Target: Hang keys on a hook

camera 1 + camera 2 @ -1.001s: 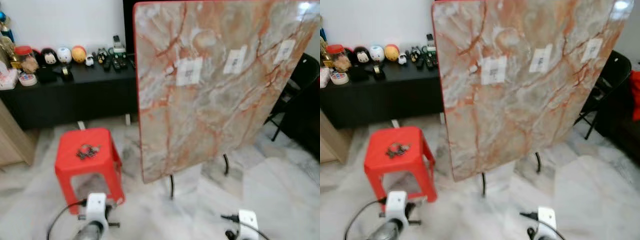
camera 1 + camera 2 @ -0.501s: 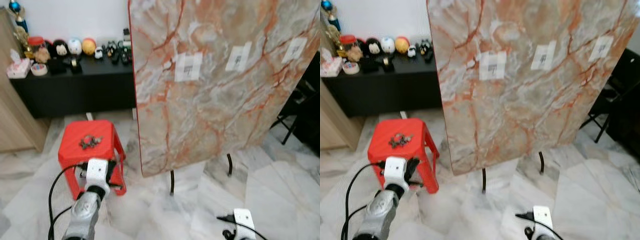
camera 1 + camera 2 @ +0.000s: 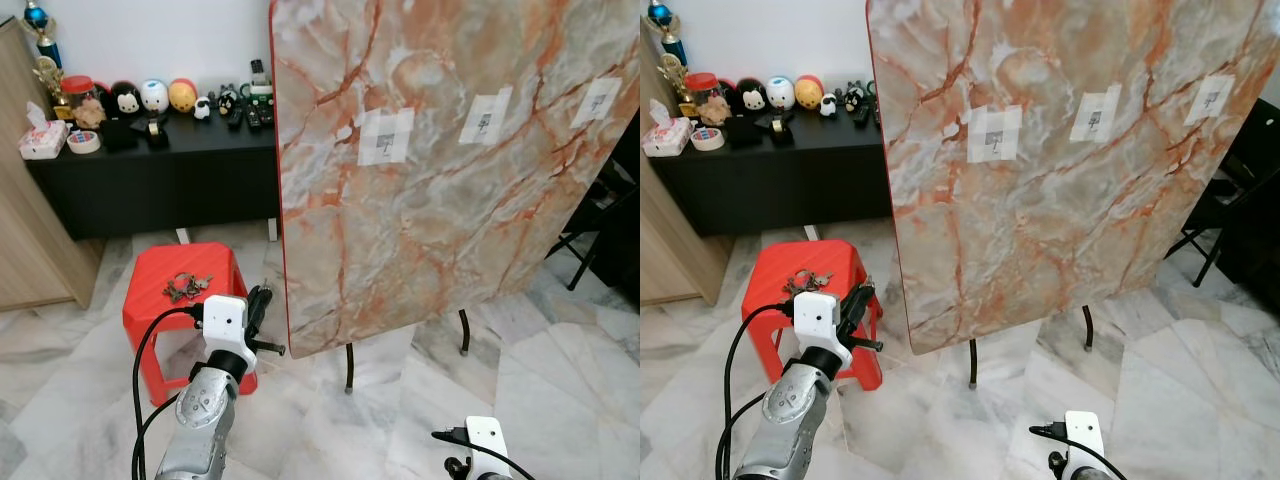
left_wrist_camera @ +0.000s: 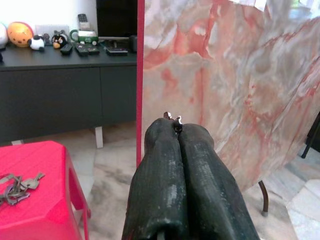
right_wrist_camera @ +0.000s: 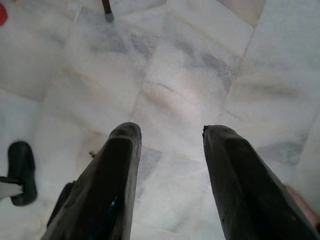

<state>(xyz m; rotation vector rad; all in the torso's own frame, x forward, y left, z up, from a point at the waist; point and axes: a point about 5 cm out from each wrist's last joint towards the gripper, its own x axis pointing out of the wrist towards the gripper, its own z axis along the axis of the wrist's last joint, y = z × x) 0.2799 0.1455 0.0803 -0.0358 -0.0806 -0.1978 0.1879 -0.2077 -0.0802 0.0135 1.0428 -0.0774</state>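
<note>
Left claw [image 4: 178, 131], fingers pressed shut and empty, hangs near the keys [image 3: 186, 289] on the red stool [image 3: 160, 320] (a loose, light, jangly bunch, best pinched by its ring)

Bright even indoor light, sharp eye views, soft glare on marble board [image 3: 450, 180], faint shadows

Legible text — none, three white paper labels [image 3: 386, 137] taped on the marble-patterned board [image 3: 440, 230] — small dark marks, unreadable
</note>
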